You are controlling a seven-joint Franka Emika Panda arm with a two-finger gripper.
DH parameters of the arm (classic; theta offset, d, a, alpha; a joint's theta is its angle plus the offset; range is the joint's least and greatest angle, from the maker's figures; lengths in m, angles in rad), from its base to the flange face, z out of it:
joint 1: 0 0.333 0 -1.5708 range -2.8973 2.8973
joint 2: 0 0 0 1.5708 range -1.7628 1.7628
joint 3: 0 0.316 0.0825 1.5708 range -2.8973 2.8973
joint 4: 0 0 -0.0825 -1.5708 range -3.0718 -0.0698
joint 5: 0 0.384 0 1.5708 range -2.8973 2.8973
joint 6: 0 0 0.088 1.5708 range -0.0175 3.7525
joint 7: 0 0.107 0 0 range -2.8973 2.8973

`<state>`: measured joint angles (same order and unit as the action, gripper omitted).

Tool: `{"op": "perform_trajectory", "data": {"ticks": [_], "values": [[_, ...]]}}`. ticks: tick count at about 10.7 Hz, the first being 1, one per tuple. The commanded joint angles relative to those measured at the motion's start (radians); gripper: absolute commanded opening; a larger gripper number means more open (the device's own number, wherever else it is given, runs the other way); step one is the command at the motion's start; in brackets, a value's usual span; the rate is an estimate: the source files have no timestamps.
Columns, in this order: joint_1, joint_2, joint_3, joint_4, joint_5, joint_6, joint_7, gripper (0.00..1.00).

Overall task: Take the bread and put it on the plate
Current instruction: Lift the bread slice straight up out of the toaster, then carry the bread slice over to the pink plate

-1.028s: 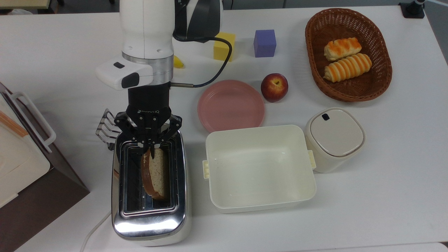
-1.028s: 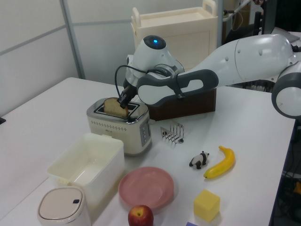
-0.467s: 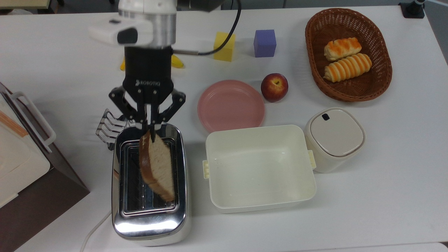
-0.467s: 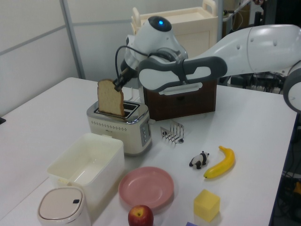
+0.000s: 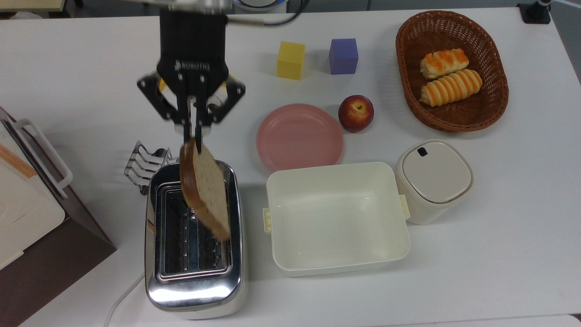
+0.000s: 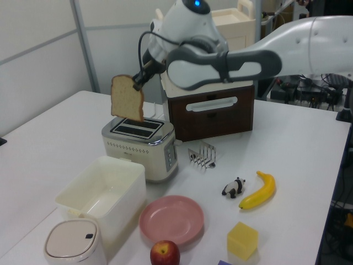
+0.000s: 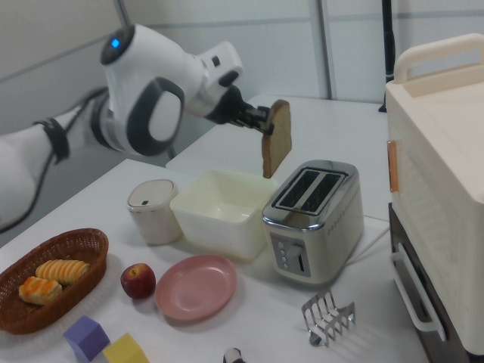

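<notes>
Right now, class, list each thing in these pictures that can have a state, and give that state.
bread: held in the air above the toaster, clear of its slots
gripper: shut on the bread's top edge
toaster: slots empty
plate: empty
tub: open, empty
lidded container: lid on
basket: holds two rolls

Bread (image 5: 204, 188) suspended above toaster (image 5: 195, 272), clear of slots. In the top view: plate (image 5: 299, 136) right of toaster, tub (image 5: 338, 218) directly below plate, apple (image 5: 356, 113) just right.
</notes>
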<state>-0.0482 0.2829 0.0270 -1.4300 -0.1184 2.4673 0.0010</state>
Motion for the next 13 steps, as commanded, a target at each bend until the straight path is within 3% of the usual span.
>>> {"op": "perform_trajectory", "data": {"ticks": [1, 3, 5, 9, 13], "values": [[0.008, -0.169, 0.004, -0.066, 0.008, -0.245, -0.036, 0.0], [0.043, -0.255, 0.002, -0.131, 0.051, -0.393, -0.1, 0.0], [0.06, -0.28, 0.001, -0.139, 0.08, -0.522, -0.153, 0.0], [0.105, -0.251, -0.001, -0.22, 0.08, -0.559, -0.159, 0.0], [0.109, -0.166, 0.002, -0.234, 0.075, -0.554, -0.203, 0.0]]}}
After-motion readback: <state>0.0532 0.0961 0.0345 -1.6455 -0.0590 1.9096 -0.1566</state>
